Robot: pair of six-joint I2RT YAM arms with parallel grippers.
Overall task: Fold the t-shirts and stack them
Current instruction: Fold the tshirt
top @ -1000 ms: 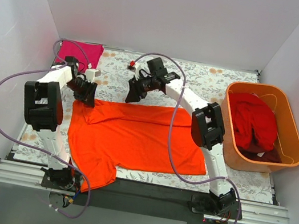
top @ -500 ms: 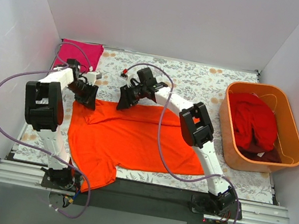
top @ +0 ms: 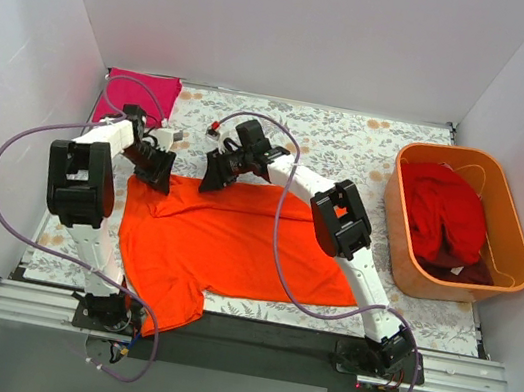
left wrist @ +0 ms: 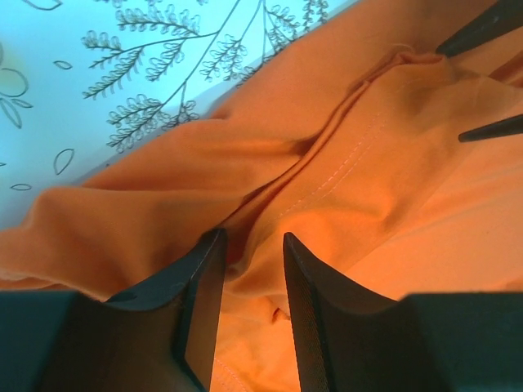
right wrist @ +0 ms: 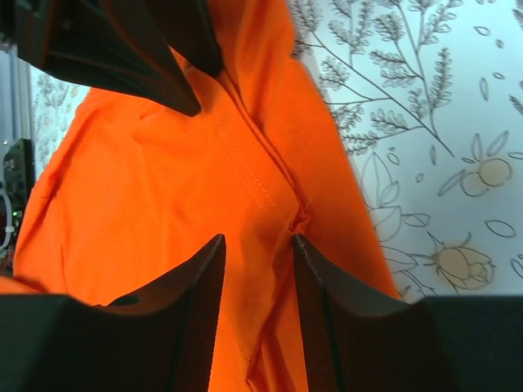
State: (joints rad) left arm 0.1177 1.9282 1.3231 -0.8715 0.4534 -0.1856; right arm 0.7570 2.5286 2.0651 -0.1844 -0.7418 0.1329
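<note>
Orange t-shirt (top: 234, 242): spread on worktop (top: 352, 146), far edge bunched. Left pincer (top: 159, 181): open, at a fold there. Right pincer (top: 209, 184): open, at same edge nearby. Magenta t-shirt (top: 143, 94): far-left corner. Red t-shirt (top: 447, 213): in tub (top: 430, 282).

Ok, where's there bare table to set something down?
Far strip of table between the orange t-shirt and back wall, across to the tub; also a narrow strip on the tub's near side. Crowded far left: left gripper and right gripper on the shirt's edge, near the magenta t-shirt.
</note>
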